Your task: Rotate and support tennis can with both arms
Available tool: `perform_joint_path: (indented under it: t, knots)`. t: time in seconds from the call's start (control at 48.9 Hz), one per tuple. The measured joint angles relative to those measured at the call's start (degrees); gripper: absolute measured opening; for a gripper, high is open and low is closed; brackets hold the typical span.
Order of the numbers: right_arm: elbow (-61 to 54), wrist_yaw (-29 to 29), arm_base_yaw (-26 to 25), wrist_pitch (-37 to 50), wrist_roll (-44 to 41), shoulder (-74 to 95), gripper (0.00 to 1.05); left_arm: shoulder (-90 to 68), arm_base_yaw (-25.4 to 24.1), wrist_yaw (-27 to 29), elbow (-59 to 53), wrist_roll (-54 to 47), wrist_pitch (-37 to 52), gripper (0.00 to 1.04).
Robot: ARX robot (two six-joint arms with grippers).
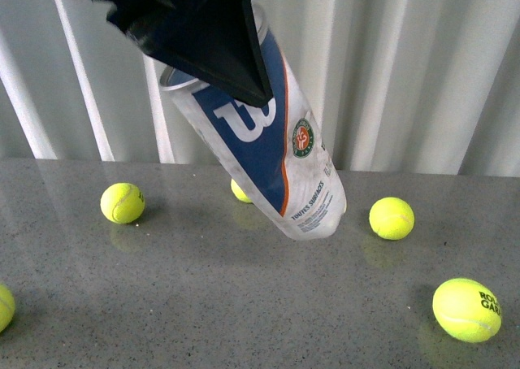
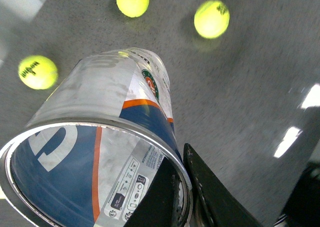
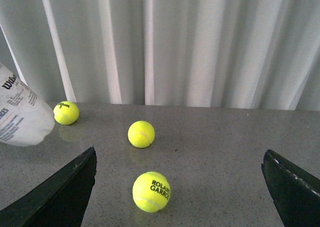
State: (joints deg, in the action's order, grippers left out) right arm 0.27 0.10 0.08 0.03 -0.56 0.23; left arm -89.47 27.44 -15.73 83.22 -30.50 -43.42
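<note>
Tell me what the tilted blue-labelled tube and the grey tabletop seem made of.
The clear tennis can: apparently thin plastic, since the label shows through its wall; its silver rim looks metallic. The grey speckled tabletop: glossy, stone-like or laminate; it mirrors the yellow balls.

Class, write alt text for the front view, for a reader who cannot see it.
The left gripper, jaws clamped on its rim, holds a clear blue-labelled tennis can tilted, closed end down toward a grey table. Five yellow tennis balls lie scattered on the table, one partly hidden behind the can; a white curtain hangs behind.
</note>
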Motion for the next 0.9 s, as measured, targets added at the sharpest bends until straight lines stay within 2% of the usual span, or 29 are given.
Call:
perform_joint_path:
  t: [0.082,0.184,0.327,0.47,0.633,0.715,0.899]
  knots:
    - [0.0,0.0,0.0,0.0,0.0,0.0,0.98,-0.31,1.95,4.46,2.38,-8.92,-4.46,0.04]
    - [0.0,0.0,0.0,0.0,0.0,0.0,0.98,-1.4,4.37,13.79,2.43,-26.03,-8.24,0.04]
    - [0.0,0.0,0.0,0.0,0.0,0.0,0.98,-3.41,5.75,18.93,0.87,-37.75,-8.35,0.04]
    - [0.0,0.0,0.0,0.0,0.0,0.0,0.98,-5.03,6.6,19.98,-0.24,-43.19,-8.68,0.04]
    - [0.0,0.0,0.0,0.0,0.0,0.0,0.98,-7.23,6.97,19.82,-0.26,-46.97,-12.98,0.04]
    - [0.0,0.0,0.0,0.0,0.0,0.0,0.98,-9.4,6.82,19.04,1.57,-48.43,-16.46,0.04]
    - [0.0,-0.02,0.0,0.0,0.0,0.0,0.98,-13.27,6.43,18.82,6.05,-48.96,-17.68,0.04]
